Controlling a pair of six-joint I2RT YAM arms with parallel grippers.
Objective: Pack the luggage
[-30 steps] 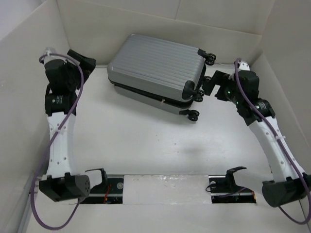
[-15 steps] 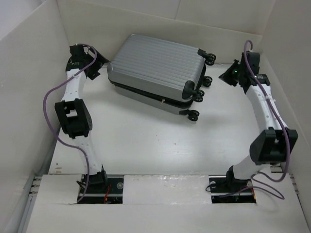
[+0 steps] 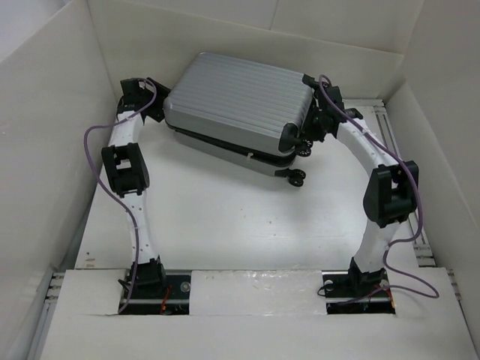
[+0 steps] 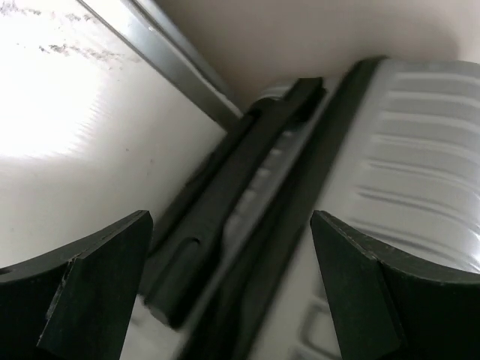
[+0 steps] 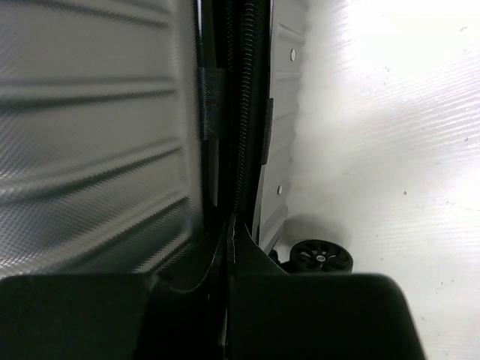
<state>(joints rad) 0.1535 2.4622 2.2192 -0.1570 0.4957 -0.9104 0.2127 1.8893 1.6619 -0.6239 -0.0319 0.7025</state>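
The luggage is a silver-grey ribbed suitcase lying flat at the back of the table, its two shells slightly apart along the dark seam. My left gripper is at its left end and stands open. In the left wrist view the left gripper straddles the black trim and handle bar beside the ribbed shell. My right gripper is at the wheel end. In the right wrist view the right gripper is shut, its tips right at the zipper seam beside the shell.
White walls enclose the table on the left, back and right. A metal rail runs along the foot of the wall behind the suitcase. Black spinner wheels stick out at the suitcase's right end, the nearest wheel resting on the table.
Both arms have stretched forward and swung in to the suitcase's two ends. The right gripper has gone from open to shut. The suitcase has stayed in place.
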